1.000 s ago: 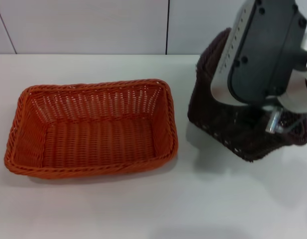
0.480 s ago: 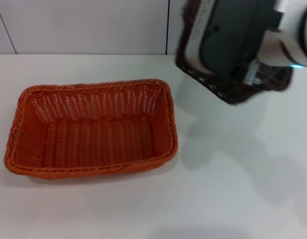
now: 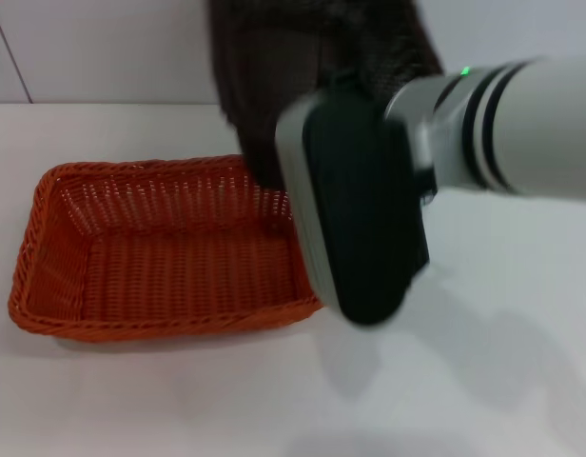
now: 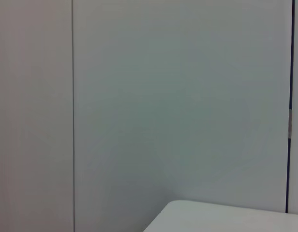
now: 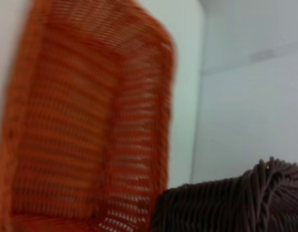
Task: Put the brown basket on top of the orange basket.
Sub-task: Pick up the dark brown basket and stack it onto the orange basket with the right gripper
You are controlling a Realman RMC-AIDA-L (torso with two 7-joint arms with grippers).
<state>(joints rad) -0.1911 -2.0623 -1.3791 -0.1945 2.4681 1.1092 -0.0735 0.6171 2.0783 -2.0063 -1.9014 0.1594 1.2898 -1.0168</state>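
Table (image 3: 483, 381): white, bearing the orange basket.
Right arm (image 3: 502, 129): reaching across above the orange basket's right end.
Orange basket (image 3: 160, 252): resting flat on the table's left half.
Brown basket (image 3: 274, 86): raised and tilted over the orange basket's far right corner.
Right gripper: holding the brown basket.

The orange basket (image 3: 169, 249) sits on the table (image 3: 483, 381), toward the robot's left. The brown basket (image 3: 274, 86) hangs in the air, tilted, above that basket's far right corner and clear of the table. The right arm (image 3: 369, 205) reaches in from the right, in front of the brown basket.
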